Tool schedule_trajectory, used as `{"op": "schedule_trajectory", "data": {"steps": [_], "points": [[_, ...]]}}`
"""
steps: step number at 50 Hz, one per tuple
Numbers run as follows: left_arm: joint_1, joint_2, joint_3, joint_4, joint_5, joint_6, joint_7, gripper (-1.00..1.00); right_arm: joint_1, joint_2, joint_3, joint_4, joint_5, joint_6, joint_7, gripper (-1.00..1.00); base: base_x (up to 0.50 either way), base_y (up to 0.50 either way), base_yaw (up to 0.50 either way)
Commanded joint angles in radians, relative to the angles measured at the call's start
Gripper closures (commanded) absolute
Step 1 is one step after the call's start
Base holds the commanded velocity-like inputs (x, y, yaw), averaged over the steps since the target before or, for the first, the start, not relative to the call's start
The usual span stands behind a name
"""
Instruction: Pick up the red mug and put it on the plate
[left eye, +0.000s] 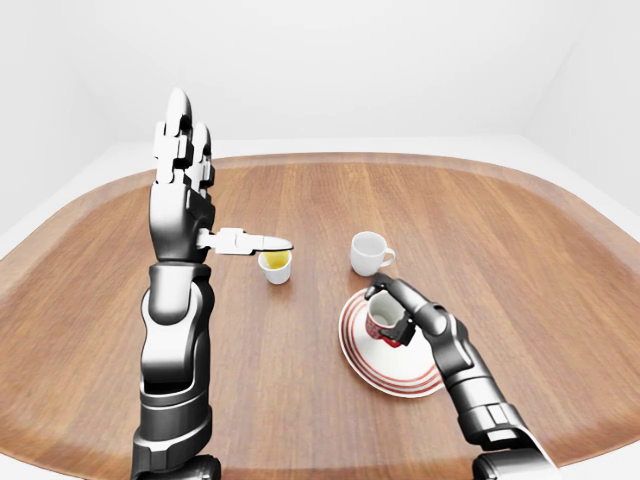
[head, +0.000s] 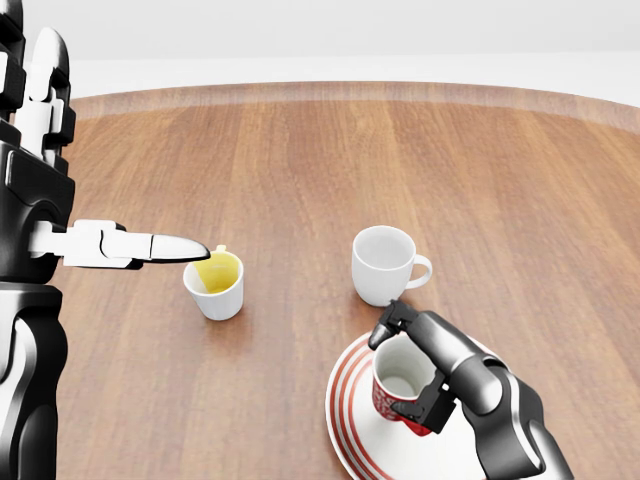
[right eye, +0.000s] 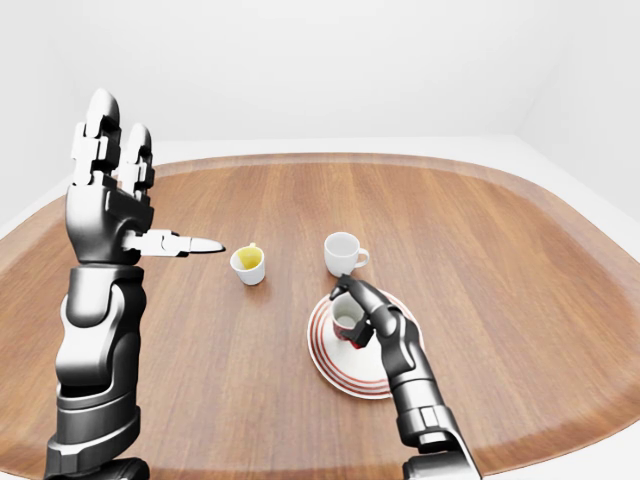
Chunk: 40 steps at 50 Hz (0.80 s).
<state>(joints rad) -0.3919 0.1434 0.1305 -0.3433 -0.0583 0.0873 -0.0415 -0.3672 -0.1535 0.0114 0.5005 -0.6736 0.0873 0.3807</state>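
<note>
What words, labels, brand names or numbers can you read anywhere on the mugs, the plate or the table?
None: no text shows in any view.
The red mug, white mug, yellow-lined cup and striped plate carry no lettering; the plate shows only red rings.

Simulated room — bare white walls, wooden table
</note>
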Motion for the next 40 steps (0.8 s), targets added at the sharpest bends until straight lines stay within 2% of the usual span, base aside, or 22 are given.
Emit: {"op": "schedule_trajectory", "data": {"steps": [1,40], "points": [[-0.001,0.0,0.0,0.001,-0.001,0.0,0.001,-1.0,0.031,-0.015,-0.018,-0.033,-0.028,0.0,0.004,1.0,0.0,0.0,0.0],[-0.001,-0.01,-0.012,-0.018,0.012,0.0,0.001,-1.0,0.088,-0.041,-0.044,-0.08,-0.026,0.0,0.016,1.0,0.0,0.0,0.0]]}}
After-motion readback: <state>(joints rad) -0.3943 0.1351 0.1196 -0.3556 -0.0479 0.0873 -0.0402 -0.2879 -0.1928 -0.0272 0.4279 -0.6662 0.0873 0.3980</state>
